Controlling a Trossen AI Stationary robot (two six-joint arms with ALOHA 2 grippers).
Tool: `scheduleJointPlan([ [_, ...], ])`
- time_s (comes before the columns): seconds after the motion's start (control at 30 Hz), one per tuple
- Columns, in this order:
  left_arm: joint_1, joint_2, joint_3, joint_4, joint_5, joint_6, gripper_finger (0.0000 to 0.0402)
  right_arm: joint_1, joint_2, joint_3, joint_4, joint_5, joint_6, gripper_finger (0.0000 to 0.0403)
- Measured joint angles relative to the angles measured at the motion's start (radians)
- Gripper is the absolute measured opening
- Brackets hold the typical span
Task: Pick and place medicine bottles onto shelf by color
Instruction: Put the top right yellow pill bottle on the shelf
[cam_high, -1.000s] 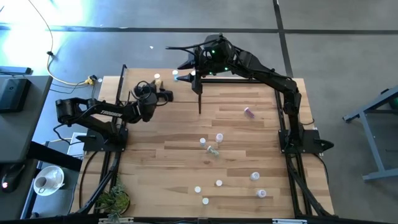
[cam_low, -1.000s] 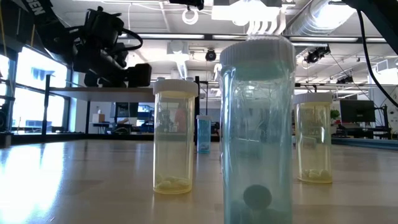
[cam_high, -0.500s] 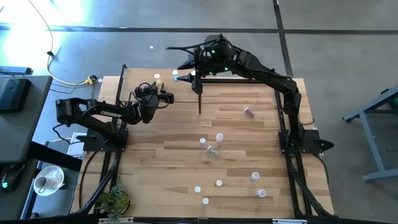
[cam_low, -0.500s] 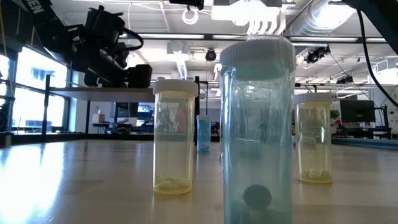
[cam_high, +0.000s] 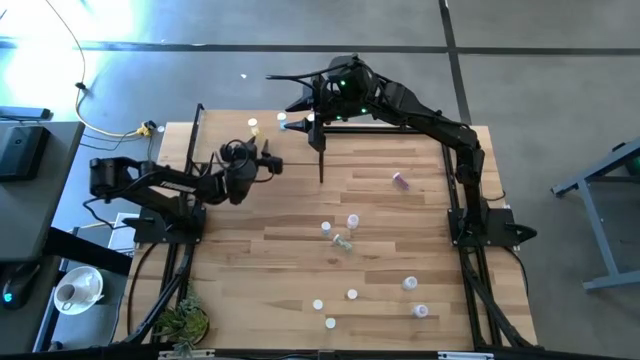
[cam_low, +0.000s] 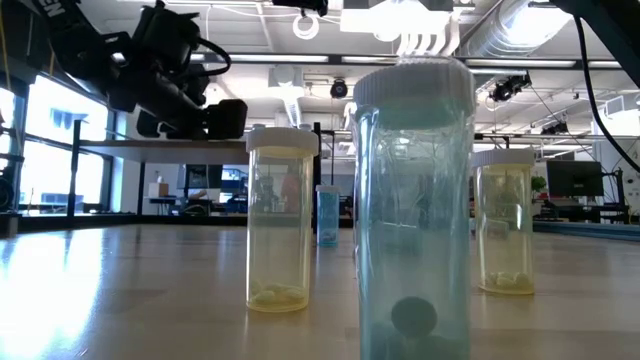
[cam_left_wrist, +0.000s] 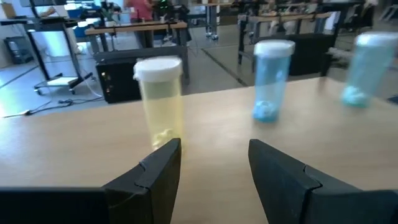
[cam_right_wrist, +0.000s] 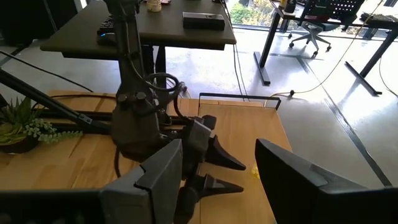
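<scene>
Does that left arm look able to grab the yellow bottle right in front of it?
Probably yes. The left end effector is open, and the yellow bottle stands upright just beyond it with bare tabletop between.

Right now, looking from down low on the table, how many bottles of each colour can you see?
Yellow bottles: 2
Blue bottles: 2
Total: 4

The tall clear blue bottle with a white cap (cam_low: 412, 200) is cut off at the low view's bottom edge, and the tiny pale-capped bottles on the wood table (cam_high: 352, 294) look too small from above to tell their colours.
</scene>
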Motion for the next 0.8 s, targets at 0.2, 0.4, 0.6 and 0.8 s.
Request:
scheduleJointPlan([
  [0.2,-0.06,-0.064,0.001,0.004,0.024,0.001,0.0177,0.0,0.0,0.0,0.0,0.0,0.0,0.0195],
  [0.4,-0.114,-0.174,0.001,0.003,0.139,0.037,0.0177,0.0,-0.002,0.0,0.0,0.0,0.0,0.0195],
  [0.6,-0.108,-0.329,0.002,-0.028,0.413,0.106,0.0177,0.0,-0.027,-0.002,-0.013,0.001,0.017,0.0195],
  [0.8,-0.033,-0.479,0.002,-0.102,0.722,0.113,0.0177,0.0,-0.05,-0.002,-0.027,0.045,0.019,0.0195],
])
